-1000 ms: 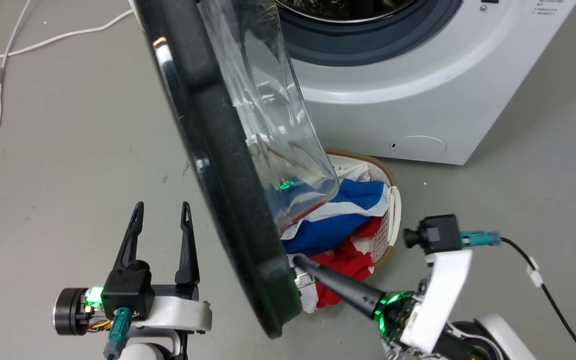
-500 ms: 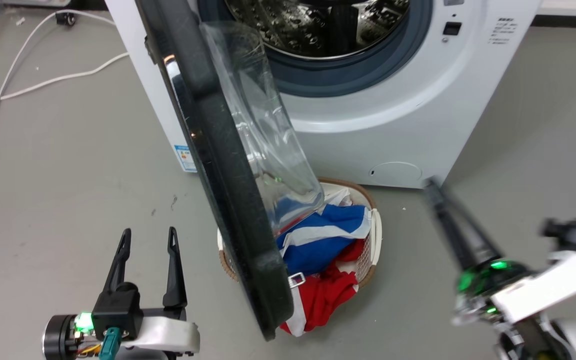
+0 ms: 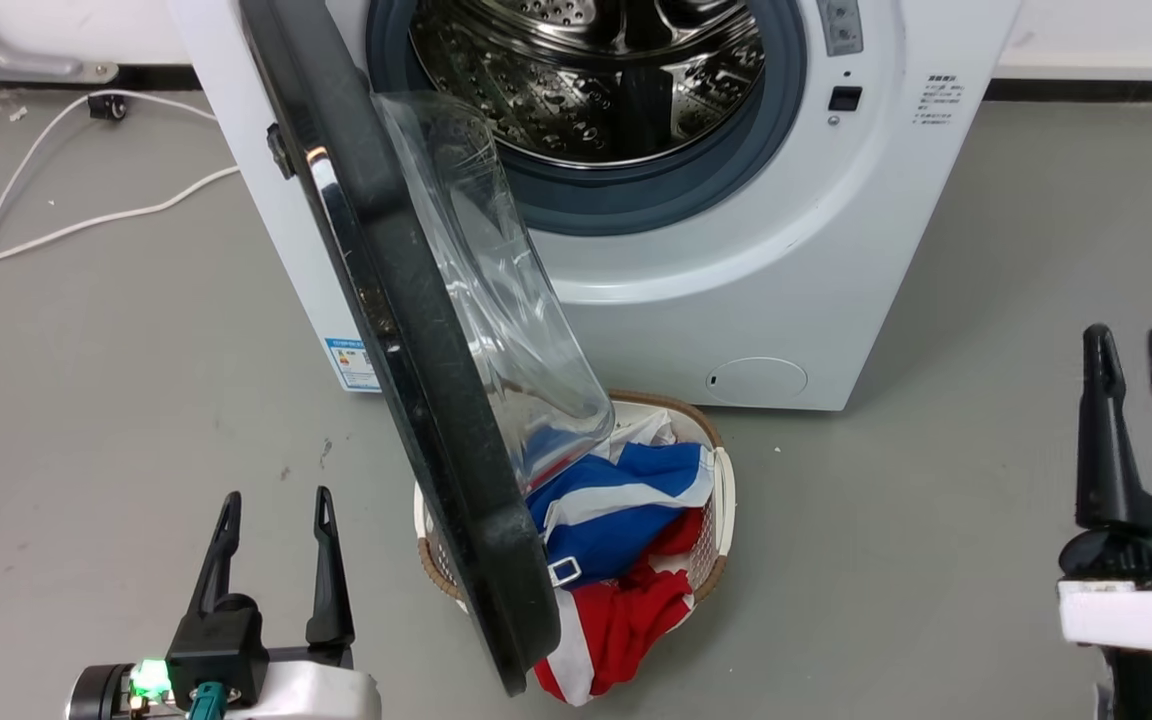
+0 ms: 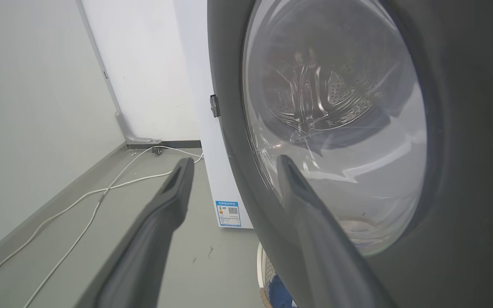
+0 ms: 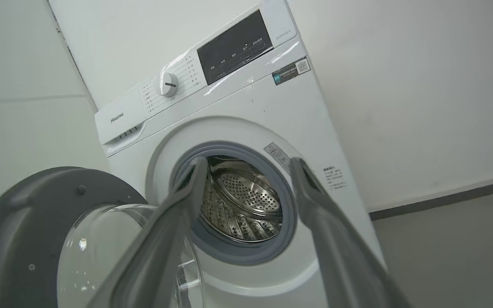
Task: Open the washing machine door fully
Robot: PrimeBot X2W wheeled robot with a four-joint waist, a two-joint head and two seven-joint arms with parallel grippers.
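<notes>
Door [image 3: 406,350] let go within 1 s, half open; right gripper [image 3: 1128,340] far right, left gripper [image 3: 277,497] near, both spread, empty; wider swing likely needed.

- The right gripper [image 3: 1128,345] no longer touches the lower edge of the washing machine door [image 3: 416,380]; it now stands well apart, fingers up and spread
- The head camera has shifted; more of the drum [image 3: 586,80] shows

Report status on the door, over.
Left gripper, right gripper: jaws open, empty. Washing machine door swung wide, drum exposed. Laundry basket beneath it.
</notes>
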